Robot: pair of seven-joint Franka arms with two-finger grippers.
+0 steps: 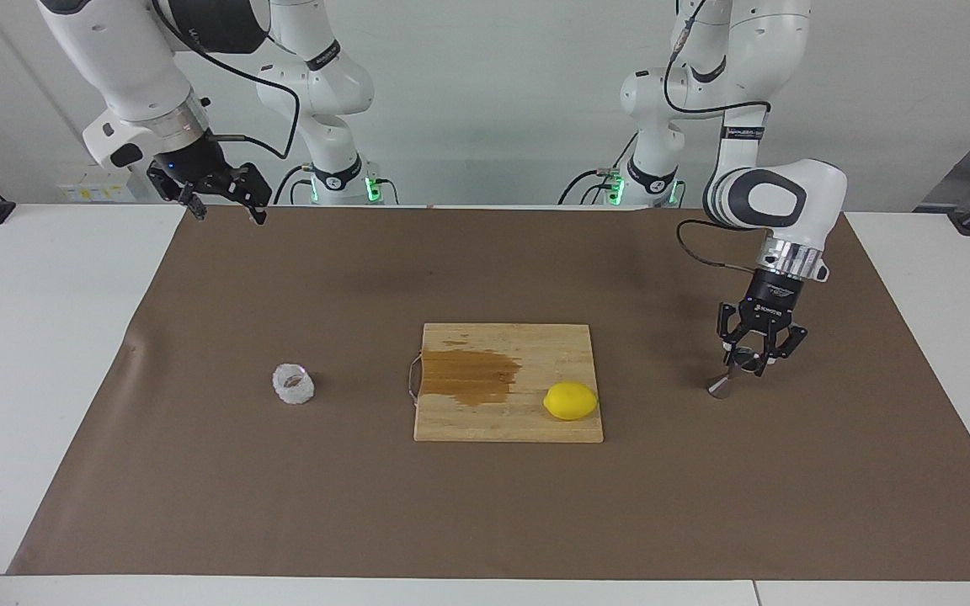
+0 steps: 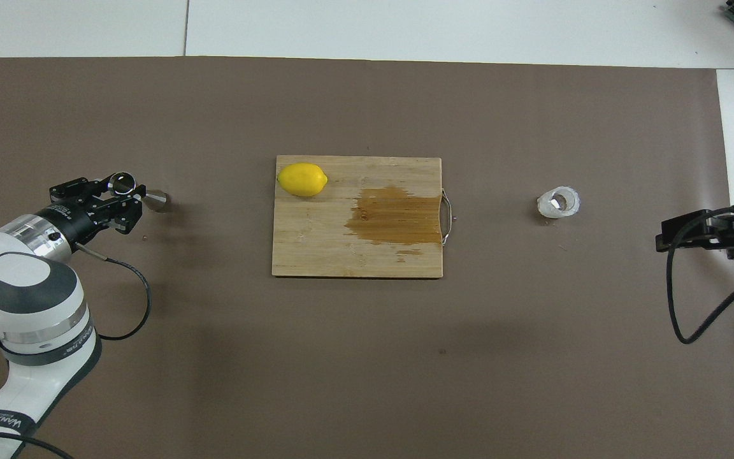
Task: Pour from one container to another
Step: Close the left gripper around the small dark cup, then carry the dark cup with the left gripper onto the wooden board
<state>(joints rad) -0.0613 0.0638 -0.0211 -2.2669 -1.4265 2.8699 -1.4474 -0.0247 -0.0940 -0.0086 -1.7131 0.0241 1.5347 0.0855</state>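
I see the right gripper (image 1: pixel 224 204) parked high over the mat's (image 1: pixel 485 505) right edge, fingers spread, waiting. Faceted glass cup (image 1: pixel 294 384) sits on the mat toward the right arm's end. Cutting board (image 1: pixel 508 421) mid-table with a brown stain (image 1: pixel 470 374) and lemon (image 1: pixel 570 401). Left gripper (image 1: pixel 748 364) is clamped on the steel jigger (image 1: pixel 722 383), which leans, lower cone touching the mat.

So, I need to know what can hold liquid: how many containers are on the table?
2. The glass cup stands on the brown mat toward the right arm's end. The steel jigger stands toward the left arm's end, with the left gripper shut on it.
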